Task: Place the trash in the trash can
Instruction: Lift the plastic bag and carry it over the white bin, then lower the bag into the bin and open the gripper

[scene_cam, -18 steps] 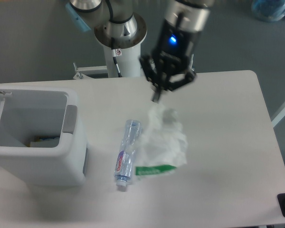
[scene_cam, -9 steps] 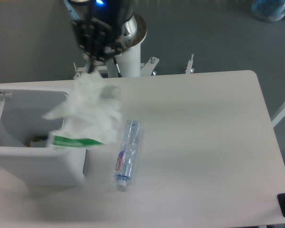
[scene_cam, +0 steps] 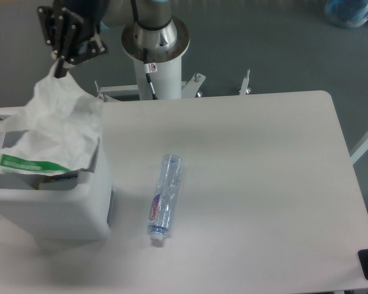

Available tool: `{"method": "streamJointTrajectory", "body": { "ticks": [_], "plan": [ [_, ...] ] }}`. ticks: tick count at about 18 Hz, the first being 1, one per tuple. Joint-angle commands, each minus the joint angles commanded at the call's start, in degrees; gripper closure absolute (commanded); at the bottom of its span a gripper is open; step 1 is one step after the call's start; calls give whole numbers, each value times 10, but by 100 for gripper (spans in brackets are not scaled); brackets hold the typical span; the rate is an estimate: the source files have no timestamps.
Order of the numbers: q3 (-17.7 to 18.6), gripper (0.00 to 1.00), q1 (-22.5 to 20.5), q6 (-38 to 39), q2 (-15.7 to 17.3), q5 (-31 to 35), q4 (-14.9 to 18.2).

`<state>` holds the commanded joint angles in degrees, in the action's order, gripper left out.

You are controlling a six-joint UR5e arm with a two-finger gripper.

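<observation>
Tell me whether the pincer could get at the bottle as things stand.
Probably not right away: the pincer is shut on the wrapper above the bin. The bottle itself lies alone on open table, nothing over or against it.

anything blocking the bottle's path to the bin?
Nothing visible. Bare table lies between the bottle and the trash can. The wrapper hangs from the gripper over the bin opening.

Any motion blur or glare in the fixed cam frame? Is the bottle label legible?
Fixed camera: lighting is soft and even, with only faint shadows beside the trash can and bottle. No hard glare on the table. The gripper and hanging wrapper look slightly soft; the bottle is sharper, but its red lettering is too small to read.
</observation>
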<state>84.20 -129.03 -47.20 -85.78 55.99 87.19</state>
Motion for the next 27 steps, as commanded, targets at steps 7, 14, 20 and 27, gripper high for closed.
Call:
{"method": "streamJointTrajectory", "body": {
  "ticks": [7, 14, 20, 27],
  "plan": [
    [-2, 100, 40, 64, -50, -6, -66],
    [7, 100, 62, 95, -89, 0, -106],
    [45, 100, 63, 93, -91, 11, -130],
    [55, 100, 72, 96, -94, 34, -138]
  ]
}}
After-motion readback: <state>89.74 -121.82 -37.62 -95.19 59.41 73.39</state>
